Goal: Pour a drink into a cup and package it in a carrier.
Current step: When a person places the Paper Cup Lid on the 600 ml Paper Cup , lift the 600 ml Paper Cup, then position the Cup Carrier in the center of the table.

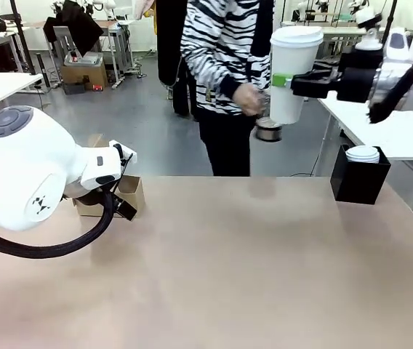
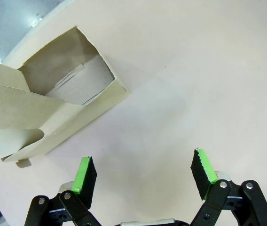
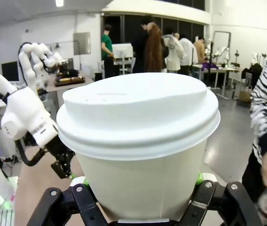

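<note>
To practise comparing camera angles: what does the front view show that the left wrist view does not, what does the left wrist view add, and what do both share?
Front view's own: the right gripper shut on the lidded cup, held up in the air; a person in a striped top beside it; a black box holding white lids.
Left wrist view's own: the left gripper open, its green pads apart over bare table, and the inside of an empty carrier slot.
Shared: the brown carrier and the tan table.

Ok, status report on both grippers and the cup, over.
Right gripper shut on lidded cup, held high. Left gripper open beside carrier. Person's hand close to cup.
</note>
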Available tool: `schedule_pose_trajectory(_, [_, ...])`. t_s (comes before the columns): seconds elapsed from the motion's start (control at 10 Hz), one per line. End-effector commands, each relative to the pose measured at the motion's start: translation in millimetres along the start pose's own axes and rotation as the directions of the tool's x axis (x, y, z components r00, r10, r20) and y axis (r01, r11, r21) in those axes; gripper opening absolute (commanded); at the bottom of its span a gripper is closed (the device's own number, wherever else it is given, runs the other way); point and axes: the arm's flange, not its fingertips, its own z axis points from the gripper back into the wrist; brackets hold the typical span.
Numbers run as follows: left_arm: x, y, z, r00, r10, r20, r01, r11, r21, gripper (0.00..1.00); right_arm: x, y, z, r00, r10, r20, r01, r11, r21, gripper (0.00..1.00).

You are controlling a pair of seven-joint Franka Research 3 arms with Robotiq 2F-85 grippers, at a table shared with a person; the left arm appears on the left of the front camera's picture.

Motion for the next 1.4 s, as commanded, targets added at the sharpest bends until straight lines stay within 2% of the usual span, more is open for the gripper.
schedule_pose_trajectory(0.0, [-0.5, 0.4, 0.3, 1.0, 0.001, 0.001, -0.001, 1.0, -0.002, 1.0, 8.7, 19.9, 14.3, 0.999, -0.026, -0.03, 0.026, 1.0, 0.002, 0.81])
schedule_pose_trajectory(0.1, [-0.5, 0.4, 0.3, 1.0, 0.001, 0.001, -0.001, 1.0, -0.002, 1.0, 8.9, 26.2, 21.5, 0.999, -0.019, -0.028, 0.019, 1.0, 0.025, 0.81])
schedule_pose_trajectory(0.2, [-0.5, 0.4, 0.3, 1.0, 0.001, 0.001, -0.001, 1.0, -0.002, 1.0, 8.1, 10.3, 9.4, 1.0, 0.002, -0.003, -0.002, 1.0, -0.005, 0.81])
schedule_pose_trajectory(1.3, [-0.5, 0.4, 0.3, 1.0, 0.001, 0.001, -0.001, 1.0, -0.002, 1.0, 8.1, 10.3, 9.4, 1.0, 0.002, -0.003, -0.002, 1.0, -0.005, 0.81])
